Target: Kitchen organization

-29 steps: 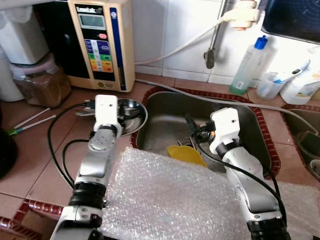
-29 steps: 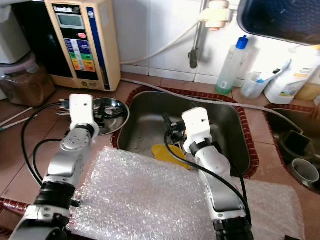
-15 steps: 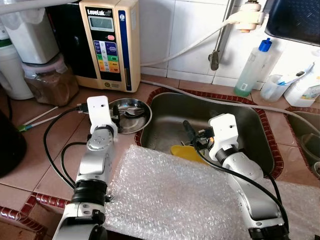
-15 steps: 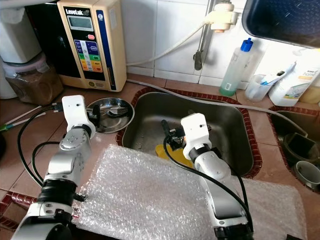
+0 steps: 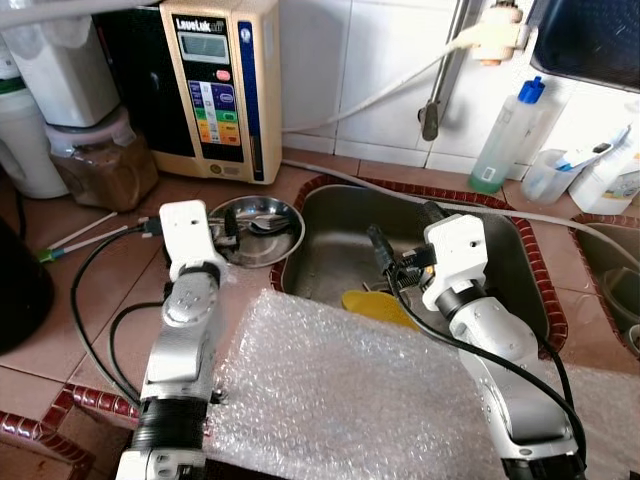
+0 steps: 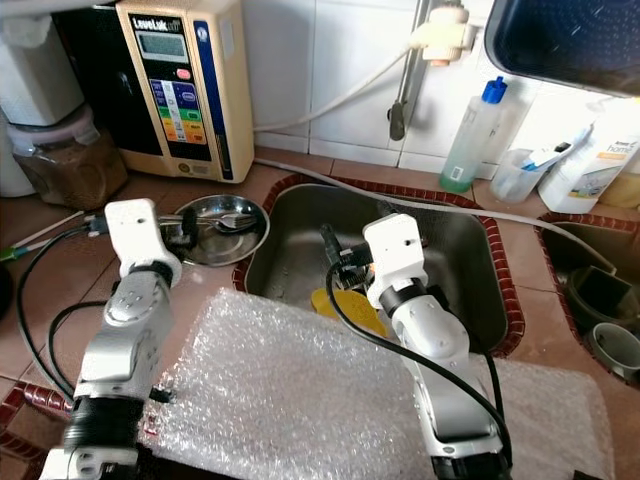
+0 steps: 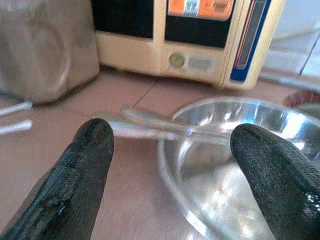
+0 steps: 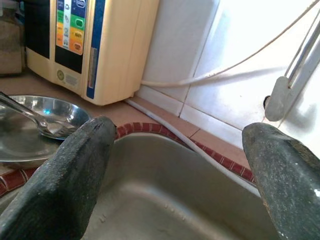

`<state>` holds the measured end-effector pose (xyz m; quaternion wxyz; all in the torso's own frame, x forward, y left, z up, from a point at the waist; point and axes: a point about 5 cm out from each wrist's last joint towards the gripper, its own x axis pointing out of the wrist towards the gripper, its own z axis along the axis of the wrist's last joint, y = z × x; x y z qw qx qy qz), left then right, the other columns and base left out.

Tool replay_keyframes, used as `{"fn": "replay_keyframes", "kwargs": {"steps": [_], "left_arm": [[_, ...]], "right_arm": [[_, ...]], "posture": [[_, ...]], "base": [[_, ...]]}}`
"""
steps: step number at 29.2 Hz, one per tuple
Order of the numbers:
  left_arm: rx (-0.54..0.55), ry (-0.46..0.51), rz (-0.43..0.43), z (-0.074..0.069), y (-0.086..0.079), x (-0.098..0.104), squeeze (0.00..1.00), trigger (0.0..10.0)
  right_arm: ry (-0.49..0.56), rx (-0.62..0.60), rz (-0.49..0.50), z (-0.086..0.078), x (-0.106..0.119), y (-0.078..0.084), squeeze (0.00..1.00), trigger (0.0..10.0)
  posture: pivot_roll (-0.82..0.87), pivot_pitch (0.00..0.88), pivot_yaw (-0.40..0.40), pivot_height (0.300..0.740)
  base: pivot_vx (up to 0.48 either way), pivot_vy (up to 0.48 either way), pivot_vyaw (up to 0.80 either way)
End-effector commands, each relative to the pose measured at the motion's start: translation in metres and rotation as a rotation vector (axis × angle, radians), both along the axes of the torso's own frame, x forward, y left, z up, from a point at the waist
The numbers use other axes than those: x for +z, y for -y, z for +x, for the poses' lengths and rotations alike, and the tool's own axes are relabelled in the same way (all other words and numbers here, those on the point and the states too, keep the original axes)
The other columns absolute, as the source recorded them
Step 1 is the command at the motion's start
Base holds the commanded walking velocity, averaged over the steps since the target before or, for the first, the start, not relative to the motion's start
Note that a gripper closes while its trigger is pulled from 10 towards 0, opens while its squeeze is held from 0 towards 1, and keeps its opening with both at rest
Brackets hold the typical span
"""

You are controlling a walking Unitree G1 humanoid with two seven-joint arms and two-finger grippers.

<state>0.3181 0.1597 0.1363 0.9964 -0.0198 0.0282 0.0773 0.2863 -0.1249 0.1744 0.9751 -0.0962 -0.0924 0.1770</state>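
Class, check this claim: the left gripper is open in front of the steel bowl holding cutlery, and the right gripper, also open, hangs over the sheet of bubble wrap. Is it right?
Not quite. The right gripper hangs open over the sink, not the bubble wrap, as the left eye view shows. The rest holds: the left gripper is open in front of the steel bowl with cutlery.

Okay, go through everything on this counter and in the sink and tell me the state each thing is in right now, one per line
Left claw: open, empty, facing the cutlery.
Right claw: open, empty, over the sink.
Steel bowl: upright, holds cutlery.
Cutlery: handles jutting past the bowl rim.
Sink: no water seen.
Yellow item: lying in the sink.
Bubble wrap: spread flat.
Clear bottle: upright, blue cap on.
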Motion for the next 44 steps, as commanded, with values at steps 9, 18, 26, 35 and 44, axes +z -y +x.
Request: {"fn": "replay_keyframes", "kwargs": {"steps": [9, 18, 26, 35, 44], "left_arm": [[-0.002, -0.124, -0.147, 0.024, 0.018, -0.002, 1.0, 10.0], [0.045, -0.169, -0.244, 0.044, 0.019, 0.008, 0.0, 10.0], [0.059, -0.16, -0.227, 0.045, 0.015, 0.014, 0.0, 10.0], [0.047, -0.115, -0.177, 0.048, 0.018, 0.022, 0.0, 10.0], [-0.089, -0.088, -0.183, 0.051, 0.047, 0.034, 0.0, 10.0]], "right_arm": [[0.017, 0.045, -0.014, -0.003, 0.003, -0.014, 0.0, 10.0], [0.017, 0.052, -0.033, -0.005, 0.001, -0.017, 0.0, 10.0], [0.013, 0.05, -0.038, -0.007, 0.0, -0.018, 0.0, 10.0], [0.011, 0.052, -0.045, -0.005, -0.001, -0.018, 0.0, 10.0], [0.002, 0.063, -0.052, -0.004, -0.004, -0.021, 0.0, 10.0]], "posture": [[0.05, 0.0, 0.005, 0.74], [0.03, 0.0, 0.022, 0.74], [0.03, 0.0, 0.025, 0.74], [0.04, 0.0, 0.018, 0.74], [0.03, 0.0, 0.02, 0.74]], "base": [[0.0, 0.0, 0.0], [0.0, 0.0, 0.0], [0.0, 0.0, 0.0], [0.0, 0.0, 0.0], [0.0, 0.0, 0.0]]}}
